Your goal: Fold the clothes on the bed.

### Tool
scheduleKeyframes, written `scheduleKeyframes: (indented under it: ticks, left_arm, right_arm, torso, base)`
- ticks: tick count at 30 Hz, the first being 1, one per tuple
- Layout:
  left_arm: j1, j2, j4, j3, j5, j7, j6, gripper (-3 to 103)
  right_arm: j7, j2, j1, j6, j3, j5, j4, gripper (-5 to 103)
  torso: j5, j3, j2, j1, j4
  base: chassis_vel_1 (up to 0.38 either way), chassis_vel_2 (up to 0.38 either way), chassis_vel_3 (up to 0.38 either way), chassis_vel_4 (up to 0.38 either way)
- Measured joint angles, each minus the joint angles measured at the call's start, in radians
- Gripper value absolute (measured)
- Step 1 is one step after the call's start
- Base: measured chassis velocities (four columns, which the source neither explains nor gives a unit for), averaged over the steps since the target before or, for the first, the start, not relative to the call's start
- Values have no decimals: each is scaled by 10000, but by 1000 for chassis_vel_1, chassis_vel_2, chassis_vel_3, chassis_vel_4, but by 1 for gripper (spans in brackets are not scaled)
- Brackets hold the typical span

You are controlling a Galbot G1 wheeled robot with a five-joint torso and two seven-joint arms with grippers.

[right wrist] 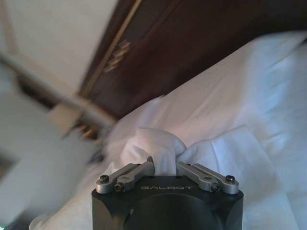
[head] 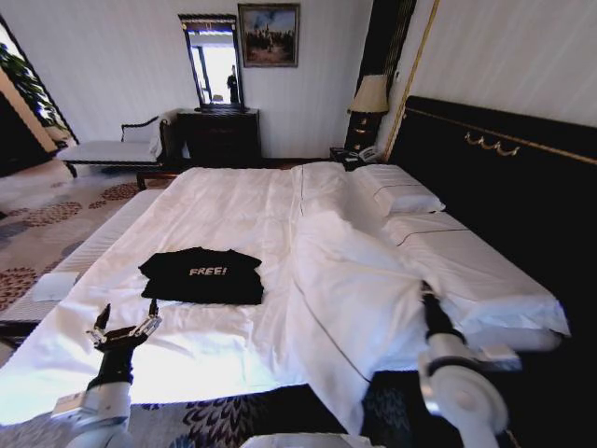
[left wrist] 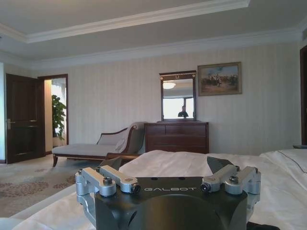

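The right gripper (right wrist: pixel 164 167) pinches the white sheet (right wrist: pixel 158 146) between its fingers, the left gripper (head: pixel 123 329) waits spread wide near the black shirt (head: pixel 202 274), so next comes pulling the sheet smooth, I think.

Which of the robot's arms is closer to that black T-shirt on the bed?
The left. Its open tool hovers at the bed's near edge, just in front of the T-shirt. The right tool is far off on the headboard side, pinching white bedding.

Unfolded shirt (head: pixel 202 276) on bed (head: pixel 242 201)
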Motion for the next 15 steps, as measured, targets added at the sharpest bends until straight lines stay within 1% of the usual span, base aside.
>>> scheduleKeyframes:
  ticks: [1, 2, 3, 4, 6, 7, 9, 10, 11, 12, 15]
  left_arm:
    - [-25, 25, 63, -33, -63, -12, -22, 100]
    - [-49, 45, 121, -51, -110, -21, -36, 100]
    - [-72, 54, 169, -62, -134, -33, -46, 100]
    - [-72, 54, 169, -62, -134, -33, -46, 100]
    - [-122, 57, 253, -55, -151, -41, -62, 100]
    - [-143, 51, 275, -37, -151, -43, -66, 100]
    - [-186, 32, 323, 15, -145, -44, -73, 100]
    - [-186, 32, 323, 15, -145, -44, -73, 100]
    - [-206, 25, 349, 39, -140, -45, -76, 100]
    - [-222, 23, 387, 58, -139, -45, -81, 100]
    - [-248, 22, 450, 73, -139, -51, -97, 100]
  right_arm:
    - [843, -42, -97, -108, 344, 0, 294, 1]
    - [1396, -79, -203, -267, 612, 12, 390, 1]
    - [1777, -93, -364, -437, 840, 20, 428, 1]
    - [1777, -93, -364, -437, 840, 20, 428, 1]
    - [2179, -58, -749, -681, 1100, -75, 441, 1]
    - [2255, 0, -958, -755, 1121, -360, 441, 1]
    - [2148, 183, -1323, -768, 998, -1597, 441, 1]
    - [2148, 183, -1323, -768, 998, -1597, 441, 1]
    - [2064, 262, -1440, -767, 928, -1974, 439, 1]
    - [2063, 322, -1473, -791, 828, -2107, 433, 1]
    - [2216, 350, -1319, -895, 576, -1875, 416, 1]
  torso:
    - [-3, 0, 0, 0, 0]
    - [-5, 0, 0, 0, 0]
    - [-2, 0, 0, 0, 0]
    - [-2, 0, 0, 0, 0]
    - [-2, 0, 0, 0, 0]
    - [1, 1, 0, 0, 1]
    - [3, 1, 0, 0, 3]
    - [3, 1, 0, 0, 3]
    - [-1, 1, 0, 1, 3]
    - [-5, 1, 0, 0, 0]
    - [-5, 0, 0, -1, -2]
  base:
    - [0, 0, 0, 0]
    - [0, 0, 0, 0]
    - [0, 0, 0, 0]
    - [0, 0, 0, 0]
    - [0, 0, 0, 0]
    - [0, 0, 0, 0]
    - [0, 0, 0, 0]
    - [0, 0, 0, 0]
    - [0, 0, 0, 0]
    - [0, 0, 0, 0]
    - [0, 0, 0, 0]
